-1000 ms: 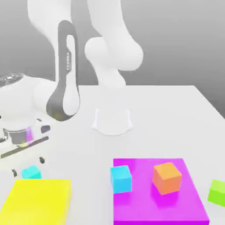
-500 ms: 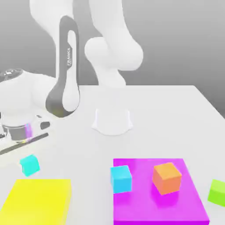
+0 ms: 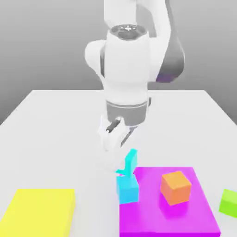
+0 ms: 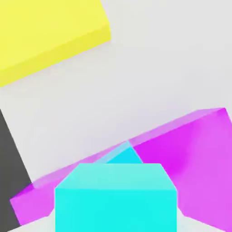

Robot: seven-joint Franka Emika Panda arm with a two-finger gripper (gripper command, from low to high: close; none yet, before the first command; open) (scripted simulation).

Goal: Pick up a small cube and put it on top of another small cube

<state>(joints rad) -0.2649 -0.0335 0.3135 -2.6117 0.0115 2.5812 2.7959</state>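
The small cube (image 3: 131,160), tiny and plain cyan, hangs tilted under my gripper (image 3: 127,156), which is shut on it. It sits just above the larger cyan cube (image 3: 127,189), the other small cube, which rests on the left edge of a magenta slab (image 3: 185,222). In the hand view the tiny cube (image 4: 115,199) looms close. Behind it peeks the top of the larger cyan cube (image 4: 123,156) on the magenta slab (image 4: 195,149).
An orange cube (image 3: 176,186) stands on the magenta slab to the exterior view's right of the cyan one. A green cube (image 3: 228,202) lies on the white table (image 3: 55,139) at the far right. A flat yellow slab (image 3: 39,212) lies at the near left, and is also the yellow slab (image 4: 45,31) in the hand view.
The gripper closed on the tiny cyan cube beside the yellow slab, lifted it, and swung with it from the exterior view's left to above the larger cyan cube.
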